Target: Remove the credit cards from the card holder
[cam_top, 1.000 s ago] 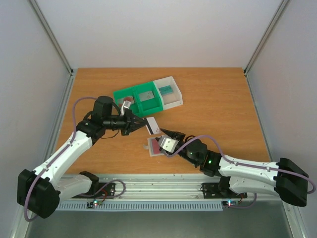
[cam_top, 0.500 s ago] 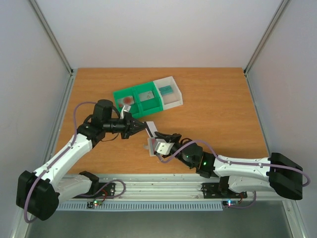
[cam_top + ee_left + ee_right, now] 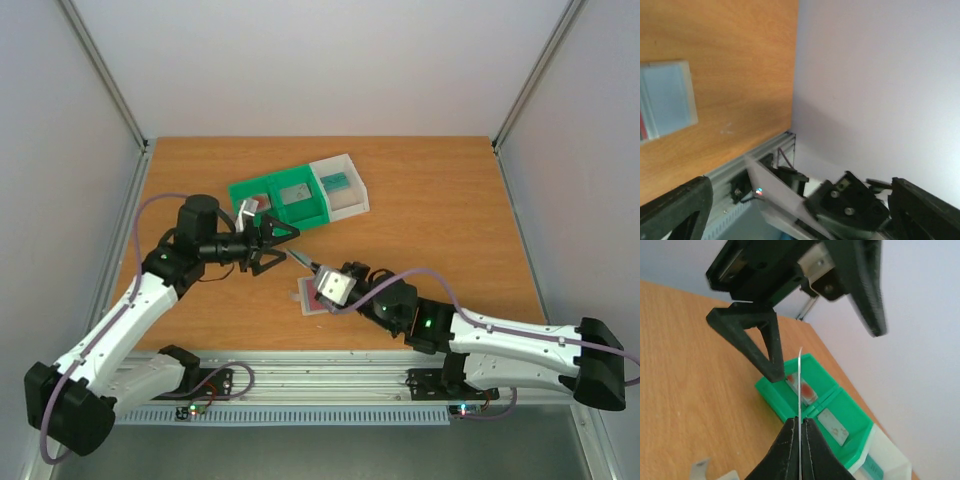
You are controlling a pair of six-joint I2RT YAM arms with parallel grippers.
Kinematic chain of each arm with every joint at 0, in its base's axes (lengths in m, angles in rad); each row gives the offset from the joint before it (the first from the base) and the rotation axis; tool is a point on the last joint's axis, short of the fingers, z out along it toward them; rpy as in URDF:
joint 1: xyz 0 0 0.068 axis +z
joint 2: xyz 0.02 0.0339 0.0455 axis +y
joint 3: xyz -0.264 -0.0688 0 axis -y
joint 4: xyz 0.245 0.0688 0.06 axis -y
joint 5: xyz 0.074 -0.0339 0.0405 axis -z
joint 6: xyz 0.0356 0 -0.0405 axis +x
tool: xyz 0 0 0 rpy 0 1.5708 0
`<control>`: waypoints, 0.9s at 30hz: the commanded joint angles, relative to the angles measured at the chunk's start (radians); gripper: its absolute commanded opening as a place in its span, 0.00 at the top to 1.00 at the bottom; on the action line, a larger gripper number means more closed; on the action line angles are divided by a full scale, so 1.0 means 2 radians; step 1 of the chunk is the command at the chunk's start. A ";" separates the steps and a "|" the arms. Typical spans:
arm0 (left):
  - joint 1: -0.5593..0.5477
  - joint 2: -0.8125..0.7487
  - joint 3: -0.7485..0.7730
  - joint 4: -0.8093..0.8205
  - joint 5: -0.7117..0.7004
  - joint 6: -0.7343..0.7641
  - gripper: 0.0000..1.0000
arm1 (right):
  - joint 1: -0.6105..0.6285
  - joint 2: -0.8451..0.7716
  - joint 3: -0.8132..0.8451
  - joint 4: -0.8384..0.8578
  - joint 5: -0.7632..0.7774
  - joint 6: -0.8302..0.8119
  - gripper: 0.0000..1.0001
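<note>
As right jaws pinch card [image 3: 800, 385], left gapes

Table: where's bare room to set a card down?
Bare: table right of the white tray, beyond the right arm. Crowded: middle, where left tool and right tool meet between green tray and holder.

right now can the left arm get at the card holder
Probably not cleanly: the right gripper, shut on a card, hangs partly over the card holder. The open left gripper is close, but that arm crowds its path.
</note>
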 commanded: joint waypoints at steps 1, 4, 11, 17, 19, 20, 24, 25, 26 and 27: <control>0.002 -0.024 0.075 -0.086 -0.059 0.120 0.01 | -0.004 -0.003 0.113 -0.182 0.031 0.139 0.99; 0.002 -0.038 0.105 -0.140 -0.106 0.175 0.01 | -0.008 0.011 0.159 -0.255 0.030 0.177 0.99; 0.002 -0.109 0.062 -0.067 -0.115 0.214 0.06 | -0.048 0.012 0.216 -0.319 -0.051 0.302 0.99; 0.002 -0.101 0.044 -0.053 -0.059 0.210 0.18 | -0.079 0.021 0.259 -0.358 -0.131 0.417 0.99; 0.002 -0.107 0.030 -0.027 -0.043 0.192 0.21 | -0.087 0.020 0.273 -0.362 -0.163 0.454 0.99; 0.001 -0.111 0.025 -0.019 -0.039 0.184 0.21 | -0.090 0.017 0.275 -0.357 -0.176 0.480 0.99; 0.002 -0.126 0.009 0.019 -0.029 0.163 0.22 | -0.092 0.003 0.275 -0.337 -0.196 0.533 0.99; 0.002 -0.130 0.003 0.036 -0.026 0.155 0.23 | -0.092 0.001 0.274 -0.336 -0.196 0.544 0.99; 0.002 -0.133 -0.003 0.054 -0.023 0.141 0.26 | -0.093 -0.002 0.273 -0.333 -0.195 0.553 0.99; 0.001 -0.138 -0.008 0.070 -0.022 0.133 0.28 | -0.094 -0.007 0.271 -0.331 -0.194 0.573 0.99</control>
